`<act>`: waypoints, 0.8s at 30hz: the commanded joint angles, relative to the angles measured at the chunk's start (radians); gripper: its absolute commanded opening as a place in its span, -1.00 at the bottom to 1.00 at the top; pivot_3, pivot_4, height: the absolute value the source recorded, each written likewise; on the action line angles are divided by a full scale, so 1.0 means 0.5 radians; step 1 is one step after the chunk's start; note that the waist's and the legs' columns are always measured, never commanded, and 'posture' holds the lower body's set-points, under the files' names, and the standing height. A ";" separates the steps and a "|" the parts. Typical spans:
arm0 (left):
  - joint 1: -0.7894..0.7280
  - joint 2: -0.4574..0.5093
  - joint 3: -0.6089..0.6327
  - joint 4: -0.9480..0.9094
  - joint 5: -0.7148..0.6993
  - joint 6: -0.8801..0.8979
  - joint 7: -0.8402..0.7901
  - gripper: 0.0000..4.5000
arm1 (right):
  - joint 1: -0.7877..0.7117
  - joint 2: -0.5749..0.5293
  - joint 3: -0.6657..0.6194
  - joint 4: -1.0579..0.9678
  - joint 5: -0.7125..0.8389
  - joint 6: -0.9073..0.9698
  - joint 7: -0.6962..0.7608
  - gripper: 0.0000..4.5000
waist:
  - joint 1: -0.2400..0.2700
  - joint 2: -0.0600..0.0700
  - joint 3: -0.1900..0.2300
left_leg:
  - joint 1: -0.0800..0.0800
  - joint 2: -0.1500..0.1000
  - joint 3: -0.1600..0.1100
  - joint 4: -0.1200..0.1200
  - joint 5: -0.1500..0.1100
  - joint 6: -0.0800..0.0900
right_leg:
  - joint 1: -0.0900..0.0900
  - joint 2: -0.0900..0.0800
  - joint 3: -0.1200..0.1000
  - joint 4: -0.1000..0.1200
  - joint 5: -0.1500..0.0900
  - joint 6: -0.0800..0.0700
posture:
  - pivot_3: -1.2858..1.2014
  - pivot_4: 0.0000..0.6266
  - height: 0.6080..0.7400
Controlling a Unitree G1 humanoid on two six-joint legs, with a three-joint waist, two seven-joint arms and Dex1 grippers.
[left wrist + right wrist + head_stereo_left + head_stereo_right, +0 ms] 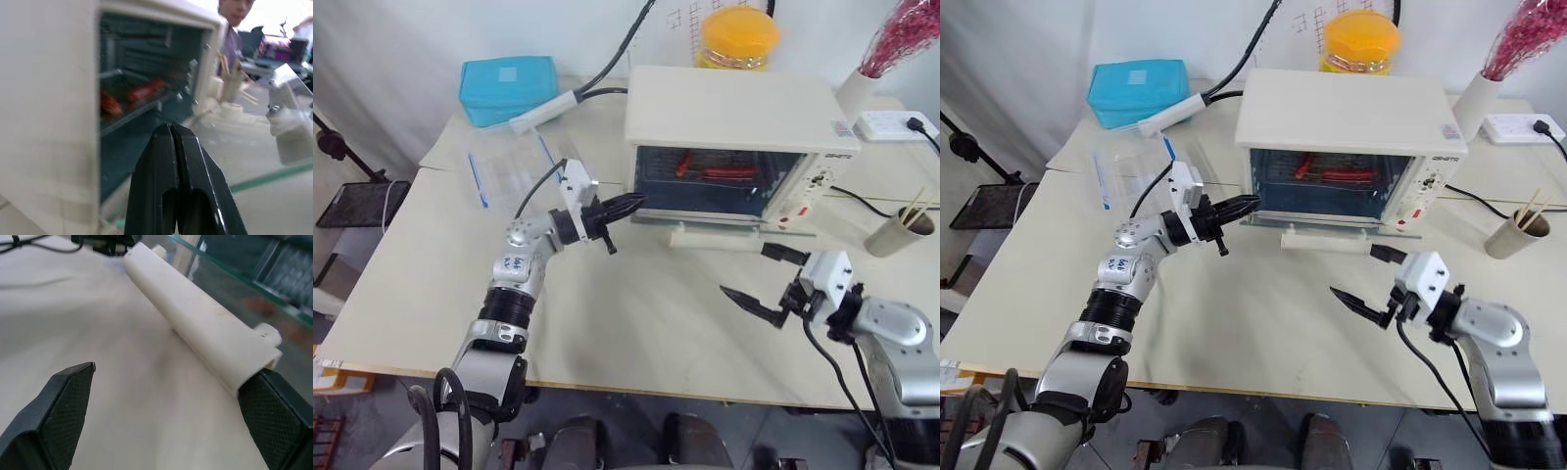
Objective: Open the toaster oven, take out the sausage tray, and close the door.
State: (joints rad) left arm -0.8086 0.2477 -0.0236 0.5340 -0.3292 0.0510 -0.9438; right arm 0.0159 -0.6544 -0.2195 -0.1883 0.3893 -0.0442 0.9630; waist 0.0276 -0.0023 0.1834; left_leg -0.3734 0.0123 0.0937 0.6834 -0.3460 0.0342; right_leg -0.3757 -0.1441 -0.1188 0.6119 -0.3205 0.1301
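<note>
The cream-white toaster oven [729,108] stands at the back of the table. Its glass door [729,224] is only partly lowered, and the bar handle [715,238] is still raised above the tabletop. Inside, the sausage tray [715,178] sits on its shelf with red sausages [146,93] on it. My left gripper [636,203] is shut and empty, its tips at the left front corner of the oven's opening. My right gripper [746,271] is open just in front of the handle's right end [195,318], one finger [63,401] on either side of that end, one of them touching it.
A blue box [507,86] and a clear plastic container [514,166] lie at the back left. A yellow jar [737,37] stands behind the oven. A power strip [891,124] and a cup of sticks [899,233] are at the right. A person [234,14] is beyond the table.
</note>
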 commanded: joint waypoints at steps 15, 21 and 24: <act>0.356 0.086 -0.177 -0.243 0.224 -0.063 -0.069 -0.99 | 0.261 -0.153 -0.448 -0.259 -0.157 -0.022 -0.405 1.00 | -0.051 0.001 -0.001 | 0.007 0.003 0.007 0.000 0.008 0.000 | 0.001 -0.001 0.012 0.002 0.004 0.006 | 0.03 -0.52 1.00; 0.602 0.133 -0.043 -0.602 0.046 0.067 -0.024 -0.75 | -0.394 -0.037 0.232 -0.302 -0.652 0.459 -0.757 1.00 | -0.065 0.001 -0.001 | 0.004 0.002 0.003 0.000 0.008 0.000 | 0.000 -0.003 0.009 0.003 0.004 0.006 | 0.03 -0.52 1.00; 0.735 0.193 0.045 -0.851 -0.051 0.164 -0.004 -0.36 | -0.626 0.043 0.477 -0.152 -0.930 0.382 -0.861 1.00 | -0.055 0.001 -0.001 | 0.002 0.002 0.002 0.000 0.008 0.000 | -0.003 -0.004 0.008 0.006 0.003 0.004 | 0.03 -0.52 1.00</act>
State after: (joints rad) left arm -0.4492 0.3267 -0.0413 0.1956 -0.3123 0.1173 -0.9529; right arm -0.2722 -0.6353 -0.0092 -0.2794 -0.0017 0.1727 0.5736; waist -0.0001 -0.0017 0.1831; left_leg -0.3728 0.0133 0.0934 0.6837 -0.3421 0.0340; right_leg -0.3773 -0.1460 -0.1160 0.6151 -0.3192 0.1320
